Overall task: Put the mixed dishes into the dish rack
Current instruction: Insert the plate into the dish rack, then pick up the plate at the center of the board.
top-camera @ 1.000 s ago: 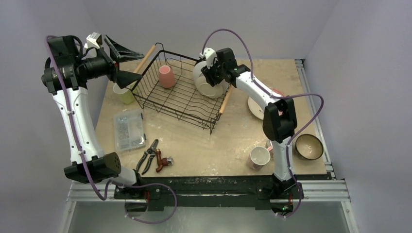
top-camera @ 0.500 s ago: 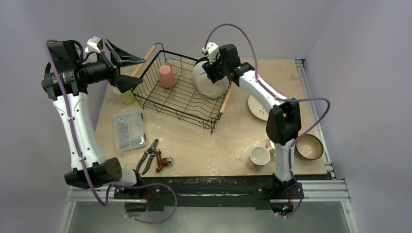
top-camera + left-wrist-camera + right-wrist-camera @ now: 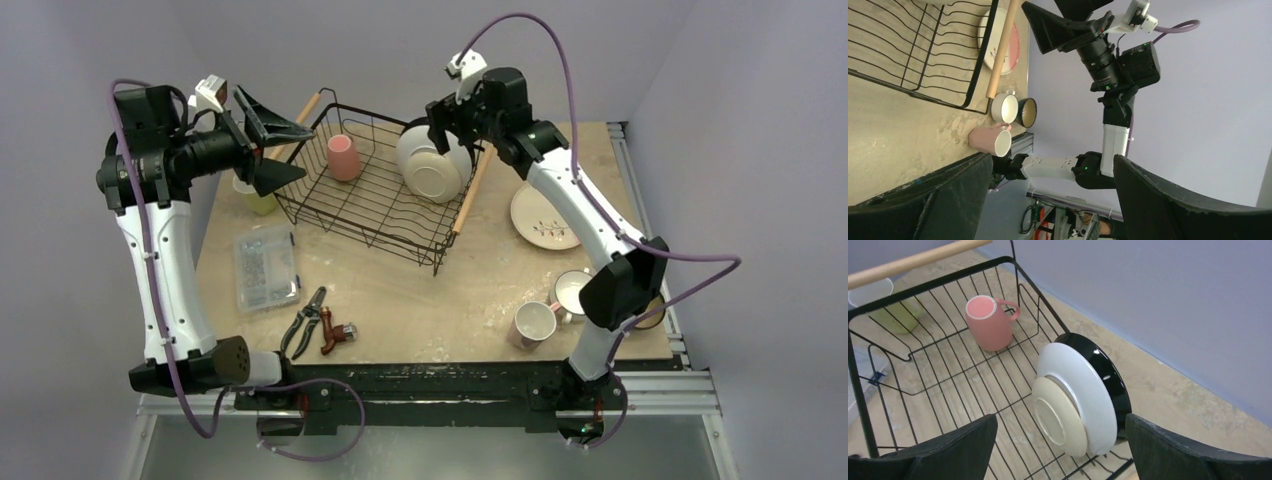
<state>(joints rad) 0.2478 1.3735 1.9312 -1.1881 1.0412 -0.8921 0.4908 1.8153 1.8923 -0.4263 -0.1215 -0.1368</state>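
The black wire dish rack [image 3: 375, 205] holds a pink mug [image 3: 343, 157] upside down and a nested stack of cream, white and black dishes [image 3: 432, 167] standing on edge at its right side. My right gripper [image 3: 452, 122] hovers open just above that stack [image 3: 1075, 400], touching nothing. Left of the rack, my left gripper [image 3: 278, 146] hangs open and empty above a yellow-green mug [image 3: 256, 197]. On the table at the right lie a cream plate [image 3: 545, 217], a white mug [image 3: 572, 290] and a second pink mug [image 3: 533, 323]. A dark bowl [image 3: 1027, 112] sits beside them.
A clear plastic box of small parts [image 3: 265, 265] lies front left. Pliers [image 3: 307, 320] and a reddish-brown tap [image 3: 338, 335] lie near the front edge. The rack's wooden handles [image 3: 470, 195] jut out at both ends. Walls close in the table.
My right gripper has opened and lifted up and back off the stacked dishes, which stay standing in the rack. The left gripper has drifted slightly right.
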